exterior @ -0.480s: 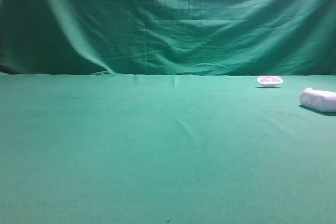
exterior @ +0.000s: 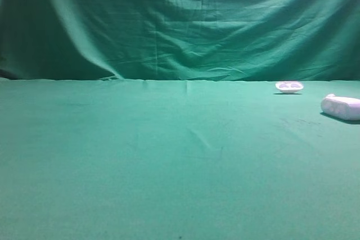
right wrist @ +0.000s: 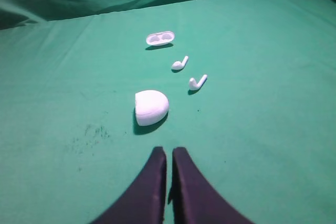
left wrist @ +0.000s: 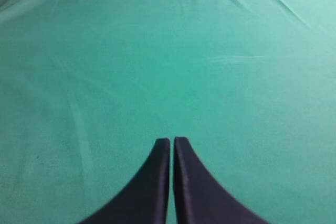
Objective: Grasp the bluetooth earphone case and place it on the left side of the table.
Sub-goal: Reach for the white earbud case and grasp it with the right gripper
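**White case sits on the right, both arms holding nothing**

The bluetooth earphone case [right wrist: 151, 107] is a smooth white rounded lump. It lies flat on the green surface [exterior: 140, 155]. In the high view the case [exterior: 341, 107] is far over on the right, close to the edge of the picture. A dark shadow sits just under it.

In the right wrist view, two small white earbuds [right wrist: 180, 63] [right wrist: 198, 82] lie a bit past the case and to its right. They are apart from each other and do not touch the case. Farther back is a shallow white dish-like piece [right wrist: 160, 38] with two hollows in it.

The right end effector [right wrist: 169, 153] is near the case, just in front of it, not touching it. Its two dark fingers are pressed together with nothing between them.

The left end effector [left wrist: 171, 141] is over bare green cloth. Its fingers are closed together too, and it holds nothing.

A green cloth backdrop [exterior: 180, 21] hangs behind the surface.
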You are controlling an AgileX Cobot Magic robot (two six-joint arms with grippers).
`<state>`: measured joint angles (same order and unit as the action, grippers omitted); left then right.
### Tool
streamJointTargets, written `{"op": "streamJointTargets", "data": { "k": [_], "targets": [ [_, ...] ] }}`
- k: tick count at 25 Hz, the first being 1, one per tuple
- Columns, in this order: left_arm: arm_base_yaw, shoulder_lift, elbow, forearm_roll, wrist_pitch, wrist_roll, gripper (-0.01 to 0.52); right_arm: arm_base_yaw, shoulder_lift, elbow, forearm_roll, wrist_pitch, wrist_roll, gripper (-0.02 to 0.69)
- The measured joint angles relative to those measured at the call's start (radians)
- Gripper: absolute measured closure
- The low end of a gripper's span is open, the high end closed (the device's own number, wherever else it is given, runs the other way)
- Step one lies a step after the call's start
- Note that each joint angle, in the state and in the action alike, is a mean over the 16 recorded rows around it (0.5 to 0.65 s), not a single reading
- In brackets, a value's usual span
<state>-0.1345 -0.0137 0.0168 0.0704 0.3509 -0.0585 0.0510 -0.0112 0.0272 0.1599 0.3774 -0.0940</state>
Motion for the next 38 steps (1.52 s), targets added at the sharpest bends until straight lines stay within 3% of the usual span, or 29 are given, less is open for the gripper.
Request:
{"op": "streamJointTargets", "data": {
  "k": [5, 14, 19, 23, 32, 38],
  "targets": [
    [0.000, 0.000, 0.000, 0.000, 0.000, 0.000, 0.514, 0.000, 0.000, 0.000, 0.002, -0.045, -0.002, 0.665],
    [0.000, 0.000, 0.000, 0.000, 0.000, 0.000, 0.514, 0.000, 0.010, -0.021, 0.020, -0.353, -0.021, 0.665],
    [0.000, 0.000, 0.000, 0.000, 0.000, 0.000, 0.514, 0.000, 0.090, -0.109, 0.041, -0.436, -0.057, 0.665],
    [0.000, 0.000, 0.000, 0.000, 0.000, 0.000, 0.514, 0.000, 0.214, -0.217, 0.059, -0.361, -0.088, 0.665],
    [0.000, 0.000, 0.000, 0.000, 0.000, 0.000, 0.514, 0.002, 0.611, -0.484, 0.089, 0.019, -0.146, 0.651],
    [0.000, 0.000, 0.000, 0.000, 0.000, 0.000, 0.514, 0.034, 0.851, -0.597, 0.091, 0.166, -0.209, 0.524]
  ]
}}
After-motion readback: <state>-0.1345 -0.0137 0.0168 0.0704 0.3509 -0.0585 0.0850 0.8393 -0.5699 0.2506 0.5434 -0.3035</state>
